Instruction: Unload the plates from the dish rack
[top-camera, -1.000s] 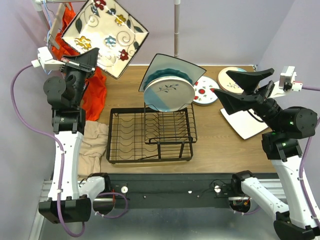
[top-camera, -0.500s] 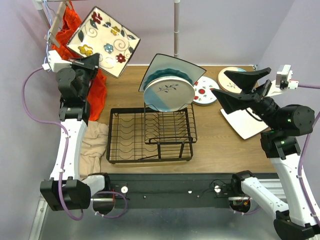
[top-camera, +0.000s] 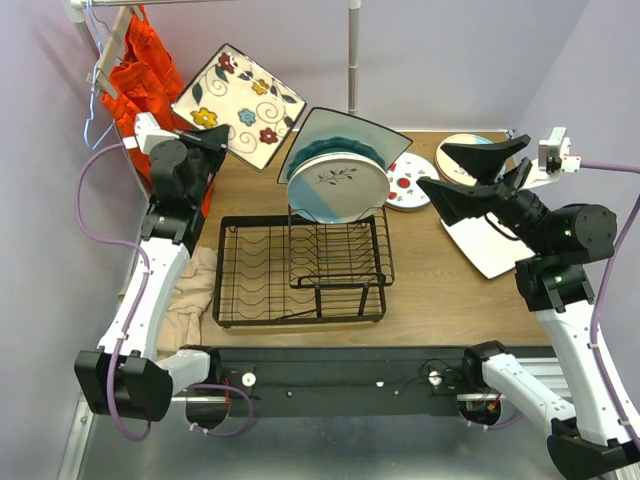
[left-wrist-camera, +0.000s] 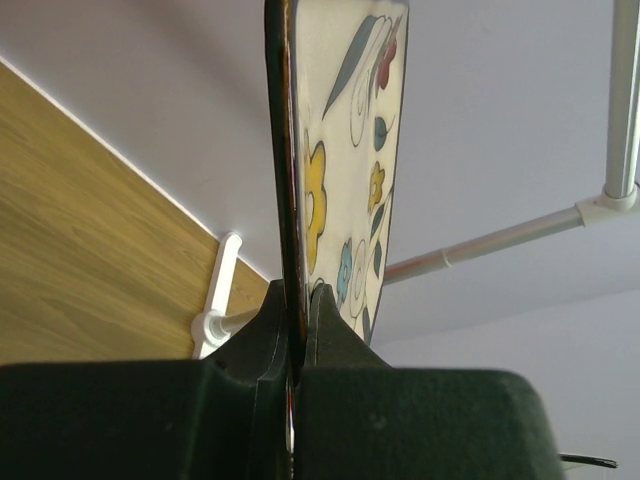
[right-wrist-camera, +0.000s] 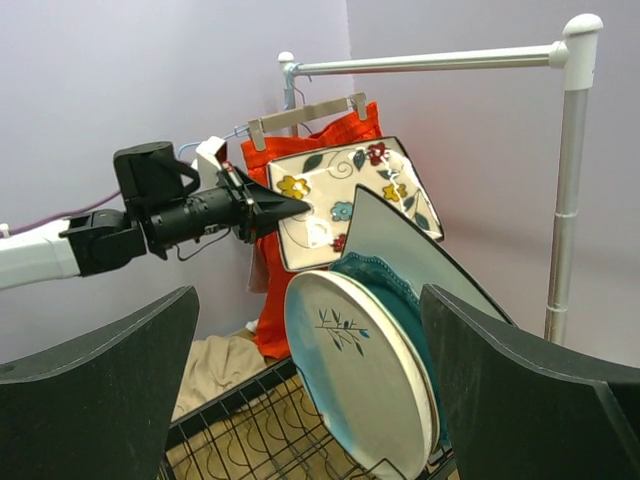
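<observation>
Top external: left gripper (top-camera: 214, 141) is clamped tight on the lower rim of the flower-print square plate (top-camera: 240, 104). The plate is held up in the air at the back left, clear of the dish rack (top-camera: 300, 268), in front of the orange garment (top-camera: 140, 70). At least four plates stand in the rack's upper tier: the round mint floral plate (top-camera: 338, 188) in front, another round pale plate and then the teal scalloped plate (top-camera: 322, 150) behind it, and a pale square plate (top-camera: 352, 128) at the back. Already on the table (top-camera: 440, 300), right of the rack: the red-fruit plate (top-camera: 411, 184), a cream-pink plate (top-camera: 466, 146) and a white square plate (top-camera: 492, 252). Right gripper (top-camera: 432, 167) hovers over them, spread wide and holding nothing.

Left wrist: the flower-print plate is seen edge-on. The fingertips (left-wrist-camera: 270, 330) pinch only the thin rim, and the plate stands straight up out of them. The grip is small for a wide plate.

Right wrist: both fingers (right-wrist-camera: 110, 390) are far apart and empty, facing the mint floral plate, which is upright in its slot. The left gripper and its plate show behind.

Handling, my read: glazed ceramic is rigid, fairly heavy for a rim pinch, slick, and chips or shatters if knocked or dropped. The held plate could pivot in the pinch, so it is best set down slowly and flat. For the racked plates, take the exposed top rim above the wires. Lift straight up out of the slot, front plate first, so neighbours don't clink.
</observation>
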